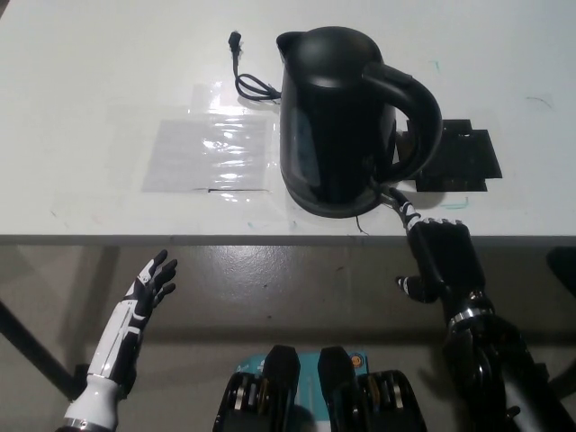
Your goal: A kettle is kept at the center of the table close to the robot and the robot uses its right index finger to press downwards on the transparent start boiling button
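Black kettle [337, 117] on white desk [108, 81], right hand [436, 256] curled, one finger extended touching kettle base below handle, left hand [148, 288] open, empty, below desk edge

White table [108, 54] seen from above, holding a kettle and a few flat items.
Black kettle [337, 117] standing near the front edge, centre-right; black power cord [245, 72] curled behind it to the left; clear plastic sheet [209, 153] lying flat to its left; flat black mat [459, 160] beside it on the right.
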`<state>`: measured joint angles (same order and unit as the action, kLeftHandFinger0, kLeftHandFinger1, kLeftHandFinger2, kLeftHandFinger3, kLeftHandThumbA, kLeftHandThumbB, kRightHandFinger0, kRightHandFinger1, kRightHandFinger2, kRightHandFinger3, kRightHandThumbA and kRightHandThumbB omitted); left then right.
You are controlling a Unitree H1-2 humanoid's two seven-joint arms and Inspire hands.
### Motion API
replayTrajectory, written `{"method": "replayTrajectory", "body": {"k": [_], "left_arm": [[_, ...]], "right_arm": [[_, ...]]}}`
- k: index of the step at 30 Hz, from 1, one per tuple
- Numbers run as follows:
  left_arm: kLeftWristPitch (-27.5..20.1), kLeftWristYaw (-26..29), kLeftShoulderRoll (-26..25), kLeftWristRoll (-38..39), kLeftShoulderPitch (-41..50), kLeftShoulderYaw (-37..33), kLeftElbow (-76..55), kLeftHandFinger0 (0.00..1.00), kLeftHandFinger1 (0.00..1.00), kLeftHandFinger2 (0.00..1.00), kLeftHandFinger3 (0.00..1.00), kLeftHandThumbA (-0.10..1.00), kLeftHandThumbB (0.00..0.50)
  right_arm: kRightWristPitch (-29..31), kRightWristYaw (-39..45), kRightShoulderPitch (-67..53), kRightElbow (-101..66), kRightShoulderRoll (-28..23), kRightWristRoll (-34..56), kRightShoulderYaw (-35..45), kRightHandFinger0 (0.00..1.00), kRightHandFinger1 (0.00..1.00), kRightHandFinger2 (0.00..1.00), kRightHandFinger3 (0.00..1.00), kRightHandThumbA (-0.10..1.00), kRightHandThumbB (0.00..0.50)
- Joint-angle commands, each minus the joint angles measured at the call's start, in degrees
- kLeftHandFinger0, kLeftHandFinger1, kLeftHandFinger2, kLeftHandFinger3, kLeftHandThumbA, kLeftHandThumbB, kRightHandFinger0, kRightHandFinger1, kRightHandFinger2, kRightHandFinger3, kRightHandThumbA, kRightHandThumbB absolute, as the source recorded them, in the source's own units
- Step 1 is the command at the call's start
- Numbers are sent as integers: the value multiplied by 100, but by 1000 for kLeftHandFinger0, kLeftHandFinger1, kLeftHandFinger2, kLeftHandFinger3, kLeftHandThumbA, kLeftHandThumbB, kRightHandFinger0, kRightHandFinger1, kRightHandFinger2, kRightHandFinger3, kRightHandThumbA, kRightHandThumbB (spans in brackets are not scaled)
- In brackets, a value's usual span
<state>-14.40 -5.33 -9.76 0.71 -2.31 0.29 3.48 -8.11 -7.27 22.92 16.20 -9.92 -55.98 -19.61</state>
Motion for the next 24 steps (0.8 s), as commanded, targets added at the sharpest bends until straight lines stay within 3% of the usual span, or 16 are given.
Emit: {"method": "replayTrajectory", "body": {"k": [1, 24], "left_arm": [[-170, -104, -107, -16, -102, -17, -197, 1000, 1000, 1000, 1000, 1000, 333], [-188, -126, -117, 42, -121, -9, -196, 1000, 1000, 1000, 1000, 997, 326]], "right_arm": [[-11, -59, 251, -40, 8, 148, 23, 0, 0, 0, 1000, 1000, 300], [-110, -14, 391, 347, 4, 208, -32, 0, 0, 4, 1000, 1000, 304]]}}
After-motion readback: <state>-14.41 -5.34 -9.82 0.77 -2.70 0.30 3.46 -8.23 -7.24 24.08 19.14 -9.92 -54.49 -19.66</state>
